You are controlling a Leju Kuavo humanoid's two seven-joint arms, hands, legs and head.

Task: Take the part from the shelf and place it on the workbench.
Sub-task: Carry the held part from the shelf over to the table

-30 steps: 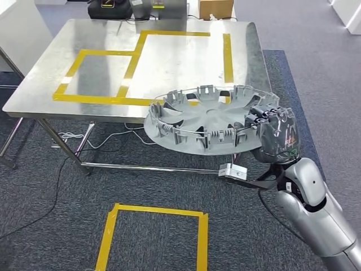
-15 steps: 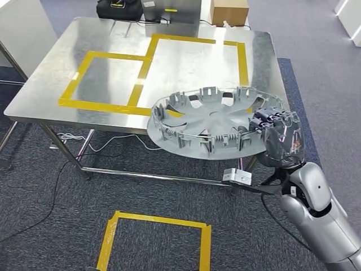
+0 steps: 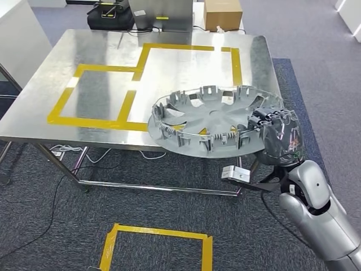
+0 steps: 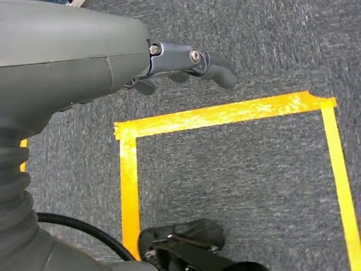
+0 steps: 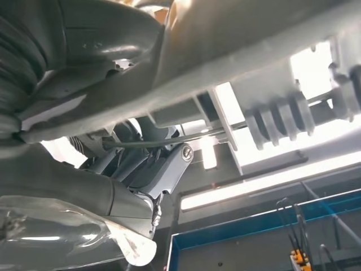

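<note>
The part is a large grey round wheel cover, held flat with its ribbed inner face up. My right hand grips its rim on the right side. The cover hangs above the near right edge of the steel workbench, partly over the floor. In the right wrist view the cover's rim runs close above my right hand's fingers. My left hand hangs low over the carpet, holding nothing, its fingers lightly curled and close together.
Yellow tape marks two squares on the workbench. A cardboard box and dark equipment stand behind the table. Another yellow tape square lies on the grey carpet in front, and cables run under the table.
The whole scene has shifted, so the camera moved; the table now lies nearer and more under the cover. My right hand keeps its grip on the cover.
</note>
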